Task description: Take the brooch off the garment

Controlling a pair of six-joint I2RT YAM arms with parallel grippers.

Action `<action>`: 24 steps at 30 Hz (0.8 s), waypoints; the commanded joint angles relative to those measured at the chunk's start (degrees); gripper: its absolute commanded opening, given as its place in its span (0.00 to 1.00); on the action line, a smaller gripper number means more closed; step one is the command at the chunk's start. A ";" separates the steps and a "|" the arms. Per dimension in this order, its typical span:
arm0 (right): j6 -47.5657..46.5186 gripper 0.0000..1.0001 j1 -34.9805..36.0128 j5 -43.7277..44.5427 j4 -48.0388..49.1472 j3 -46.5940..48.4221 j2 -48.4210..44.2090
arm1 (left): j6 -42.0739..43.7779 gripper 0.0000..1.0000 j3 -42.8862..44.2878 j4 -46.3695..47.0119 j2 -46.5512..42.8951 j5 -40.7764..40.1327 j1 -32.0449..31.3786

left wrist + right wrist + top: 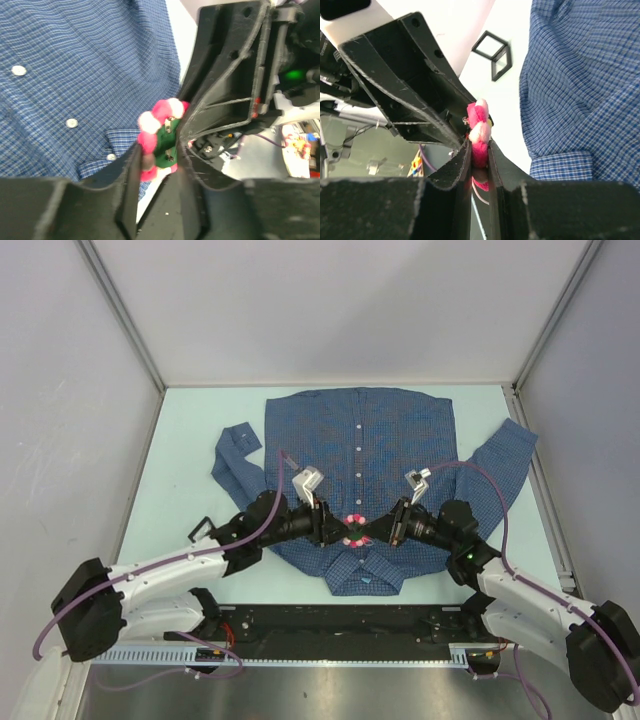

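Observation:
The garment (360, 440), a blue checked shirt with white buttons, lies flat on the table, collar toward me. The brooch (354, 529), pink and white petals with a green back, hangs between both grippers over the collar area. My left gripper (336, 530) comes in from the left and my right gripper (376, 530) from the right. In the left wrist view the brooch (160, 132) sits between my left gripper's (160, 161) fingers, green back showing, shirt (75, 65) behind. In the right wrist view my right gripper (480, 150) is shut on the brooch's (479, 120) petals, apart from the shirt (580, 75).
A small black wire bracket (200, 530) lies on the pale table (190, 430) left of the shirt, and it also shows in the right wrist view (495, 55). Grey walls enclose the table on the left, back and right. The shirt's sleeves spread to both sides.

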 commanded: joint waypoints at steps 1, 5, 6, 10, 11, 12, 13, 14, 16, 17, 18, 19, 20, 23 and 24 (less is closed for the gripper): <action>-0.67 0.00 0.48 -2.14 3.20 2.52 -0.66 | -2.47 0.41 -0.36 7.10 -3.14 5.31 -0.22; -0.32 0.00 -0.22 -2.57 3.02 2.52 -0.84 | -2.38 0.56 -1.95 6.58 -6.22 5.84 0.65; -0.05 0.00 -0.57 -2.66 3.11 2.52 -0.84 | -2.38 0.58 -2.38 6.66 -6.92 5.93 0.92; 0.74 0.00 -1.01 -3.97 3.72 2.52 -0.93 | -3.43 0.59 -5.01 6.66 -9.56 7.15 3.11; 1.09 0.00 -1.10 -4.24 4.33 2.52 -0.93 | -3.87 0.58 -5.72 7.18 -9.74 7.77 4.16; 1.53 0.00 -1.19 -4.51 4.69 2.34 -1.02 | -4.48 0.56 -6.34 7.71 -9.83 8.03 4.61; 1.70 0.00 -1.27 -4.86 4.95 2.25 -0.93 | -5.88 0.56 -7.39 8.76 -9.83 8.30 5.13; 1.88 0.00 -1.36 -5.03 5.74 2.16 -1.10 | -6.42 0.57 -7.83 9.38 -9.40 8.73 6.09; 2.49 0.00 -1.28 -5.47 6.27 1.90 -0.93 | -8.08 0.58 -8.54 11.22 -8.61 9.96 6.63; 2.67 0.00 -1.28 -5.65 6.88 1.90 -0.84 | -8.53 0.58 -8.80 12.10 -7.47 10.40 6.98; 2.67 0.00 -1.36 -6.00 7.24 1.81 -0.75 | -9.05 0.57 -8.98 13.24 -6.94 11.19 7.07; 3.11 0.00 -1.19 -6.26 7.67 1.73 -0.67 | -9.84 0.56 -9.07 15.17 -6.06 11.72 7.07; 3.02 0.00 -1.27 -6.35 8.03 1.72 -0.67 | -10.29 0.53 -8.98 16.06 -5.44 12.25 7.16; 3.11 0.00 -1.19 -6.62 8.12 1.72 -0.49 | -12.13 0.43 -9.24 20.89 -3.16 14.45 7.16; 3.02 0.00 -1.10 -6.62 8.12 1.72 -0.14 | -12.83 0.41 -9.33 22.03 -2.11 15.06 7.16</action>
